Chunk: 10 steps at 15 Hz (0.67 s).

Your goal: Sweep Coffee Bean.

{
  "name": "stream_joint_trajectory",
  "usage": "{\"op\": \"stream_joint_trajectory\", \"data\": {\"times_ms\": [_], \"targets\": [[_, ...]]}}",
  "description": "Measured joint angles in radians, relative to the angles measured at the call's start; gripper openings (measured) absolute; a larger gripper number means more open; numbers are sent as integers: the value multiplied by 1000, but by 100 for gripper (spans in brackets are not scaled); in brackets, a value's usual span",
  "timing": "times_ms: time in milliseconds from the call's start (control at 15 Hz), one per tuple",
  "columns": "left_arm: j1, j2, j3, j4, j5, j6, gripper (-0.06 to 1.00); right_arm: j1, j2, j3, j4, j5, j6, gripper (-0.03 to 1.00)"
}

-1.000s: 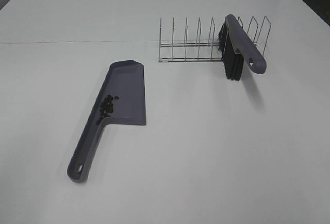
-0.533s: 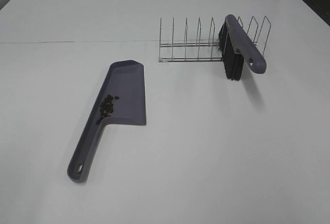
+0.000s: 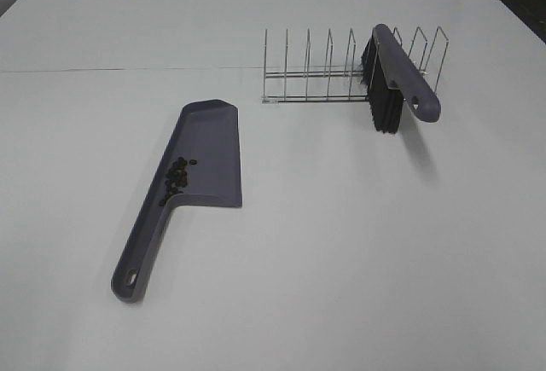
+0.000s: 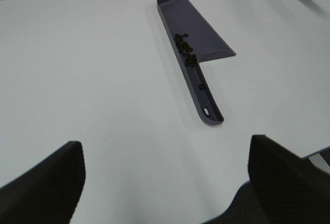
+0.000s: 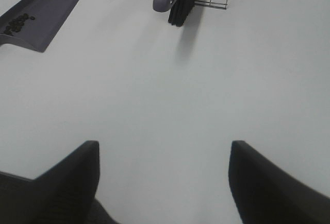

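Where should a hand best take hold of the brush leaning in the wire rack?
Grip the brush by its purple handle end, which sticks out free past the rack toward the robot. Probably come from above with the right hand; bristles hang below.

- Setting: a robot test bench in what looks like a lab, not a home.
- Evidence: a large, plain white table fills nearly the whole frame, with only a dark strip of room at the upper right corner.
- Evidence: a few staged props: a dustpan at centre left, a wire rack and brush at upper right.
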Motion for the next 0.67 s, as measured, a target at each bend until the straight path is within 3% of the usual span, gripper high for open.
{"op": "stream_joint_trajectory", "data": {"times_ms": [200,400,533,667], "targets": [[39,-2,1,-1,0,0,81,-50,0,0,3,0,0,62],[243,-39,1,-1,-1,0,81,-158,0,0,4,0,-1,62],[350,-108,1,-1,-3,0,81,-166,-38,2,4,0,-1,62],[364,-111,1,-1,-3,0,81,-166,-100,2,4,-1,-1,62]]}}
